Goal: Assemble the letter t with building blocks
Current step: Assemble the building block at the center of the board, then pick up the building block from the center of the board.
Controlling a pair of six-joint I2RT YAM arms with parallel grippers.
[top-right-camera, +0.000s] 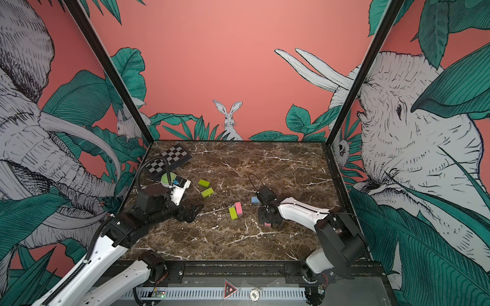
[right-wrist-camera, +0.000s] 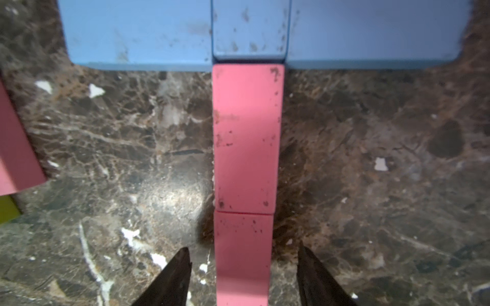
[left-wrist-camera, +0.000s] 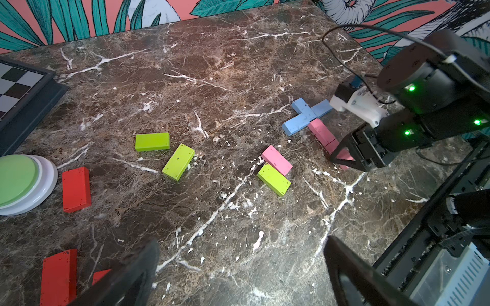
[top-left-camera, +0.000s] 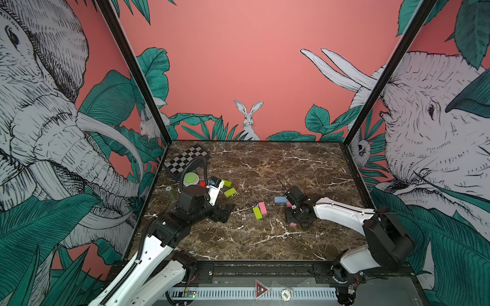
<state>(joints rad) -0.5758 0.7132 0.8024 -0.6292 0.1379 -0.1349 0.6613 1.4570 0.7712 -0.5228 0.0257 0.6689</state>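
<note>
Now right gripper (right-wrist-camera: 243,247) spread astride end pink block (right-wrist-camera: 242,270), farthest from blue crossbar (right-wrist-camera: 132,31); stem (right-wrist-camera: 246,132) could be knocked askew by dragging finger. Left gripper (left-wrist-camera: 240,241) spread wide.

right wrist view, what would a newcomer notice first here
A letter T fills the view: a light blue crossbar with a stem of two pink blocks end to end at its middle. The right gripper straddles the stem's free end, jaws apart and clear of it.

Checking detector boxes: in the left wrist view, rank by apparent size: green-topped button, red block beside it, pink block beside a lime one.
green-topped button (cropped)
red block
pink block, but farther off, so unsure
</note>
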